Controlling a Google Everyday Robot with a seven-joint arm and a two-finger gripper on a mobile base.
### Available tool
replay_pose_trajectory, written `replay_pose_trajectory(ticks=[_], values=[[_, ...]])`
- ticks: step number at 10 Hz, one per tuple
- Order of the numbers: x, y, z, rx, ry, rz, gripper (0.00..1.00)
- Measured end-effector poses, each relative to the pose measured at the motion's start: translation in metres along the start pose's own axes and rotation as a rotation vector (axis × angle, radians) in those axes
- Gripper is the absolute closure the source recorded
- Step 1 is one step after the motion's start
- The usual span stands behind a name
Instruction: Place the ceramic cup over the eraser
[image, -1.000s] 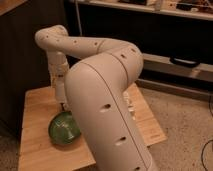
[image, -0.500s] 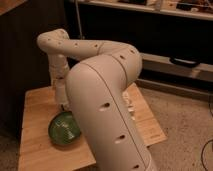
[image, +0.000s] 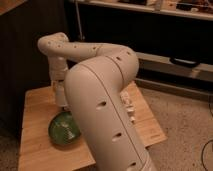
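Note:
My white arm (image: 100, 100) fills the middle of the camera view and hides much of the wooden table (image: 35, 120). Its wrist hangs down at the left. The gripper (image: 61, 98) is well above the table, just behind the far rim of the green bowl (image: 64, 129). The ceramic cup and the eraser are both out of view, and I cannot tell whether either is hidden behind the arm or the gripper.
A pale white object (image: 129, 108) peeks out to the right of my arm on the table. Dark shelving (image: 165, 30) stands behind the table. Speckled floor (image: 185, 120) lies to the right, past the table's right edge (image: 152, 125).
The wrist and its upper joint have shifted slightly right and down, bringing the gripper lower toward the table behind the green bowl.

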Motion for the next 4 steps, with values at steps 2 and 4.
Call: replay_pose_trajectory(ticks=[2,4], values=[[0.003,-0.003,-0.001,-0.007,0.003,0.004,0.20],[0.007,-0.008,-0.017,-0.037,-0.018,-0.005,0.20]])
